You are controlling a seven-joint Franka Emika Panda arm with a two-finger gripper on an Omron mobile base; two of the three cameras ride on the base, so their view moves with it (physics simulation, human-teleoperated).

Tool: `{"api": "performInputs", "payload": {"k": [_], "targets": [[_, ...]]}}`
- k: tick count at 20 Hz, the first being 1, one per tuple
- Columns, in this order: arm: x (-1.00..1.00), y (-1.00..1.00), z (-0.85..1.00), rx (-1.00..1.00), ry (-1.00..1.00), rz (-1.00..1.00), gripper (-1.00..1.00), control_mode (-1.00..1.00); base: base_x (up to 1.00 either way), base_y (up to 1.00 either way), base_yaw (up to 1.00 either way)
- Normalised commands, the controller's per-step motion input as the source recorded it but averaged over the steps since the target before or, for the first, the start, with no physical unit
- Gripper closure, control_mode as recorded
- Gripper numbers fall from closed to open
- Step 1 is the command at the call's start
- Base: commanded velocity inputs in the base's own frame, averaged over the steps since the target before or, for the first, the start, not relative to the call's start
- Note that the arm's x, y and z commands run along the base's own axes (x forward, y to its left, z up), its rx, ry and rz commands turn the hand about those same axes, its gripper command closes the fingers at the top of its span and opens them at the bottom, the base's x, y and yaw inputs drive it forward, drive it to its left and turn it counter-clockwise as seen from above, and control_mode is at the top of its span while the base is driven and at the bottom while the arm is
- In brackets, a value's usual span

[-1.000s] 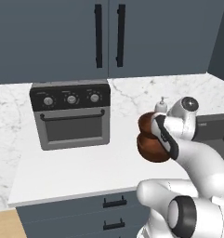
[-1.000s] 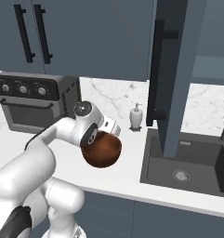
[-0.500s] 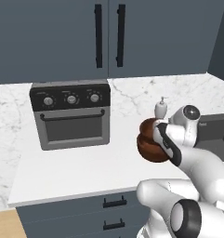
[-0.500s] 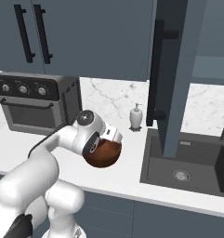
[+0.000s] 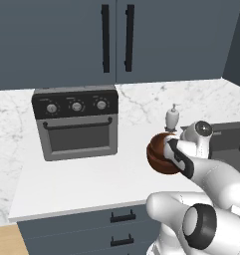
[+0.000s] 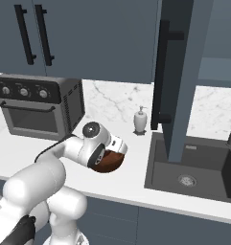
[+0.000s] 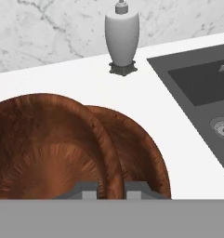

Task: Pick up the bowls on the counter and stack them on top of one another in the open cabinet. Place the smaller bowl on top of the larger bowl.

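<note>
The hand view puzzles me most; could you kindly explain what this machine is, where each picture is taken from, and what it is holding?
It is a white robot arm in a simulated kitchen. Two cameras behind it look over its shoulders; the third sits on its hand. The gripper is shut on the rim of a wooden bowl, seen from very close and, in the left base view, held above the counter. A soap dispenser and a toaster oven stand on the counter, beside a dark sink. A cabinet door hangs open above.

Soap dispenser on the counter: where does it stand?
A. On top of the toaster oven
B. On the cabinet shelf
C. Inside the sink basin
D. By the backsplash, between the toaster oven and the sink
D: the soap dispenser stands on the counter against the backsplash, right of the toaster oven and left of the sink.
</note>
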Motion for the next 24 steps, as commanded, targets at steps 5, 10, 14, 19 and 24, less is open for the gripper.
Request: {"api": "performInputs", "payload": {"k": [5, 10, 14, 19, 24], "targets": [[0.05, -0.05, -0.12, 0.0, 0.07, 0.0, -1.0, -1.0, 0.0, 0.0, 0.0], [0.01, -0.08, 0.14, 0.05, 0.02, -0.01, -1.0, -1.0, 0.0, 0.0, 0.0], [-0.02, -0.23, 0.29, 0.12, 0.2, -0.06, -1.0, -1.0, 0.0, 0.0, 0.0], [0.04, -0.12, 0.01, 0.15, 0.45, -0.02, -1.0, -1.0, 0.0, 0.0, 0.0], [0.04, 0.0, -0.02, 0.11, 0.23, 0.0, -1.0, -1.0, 0.0, 0.0, 0.0]]}}
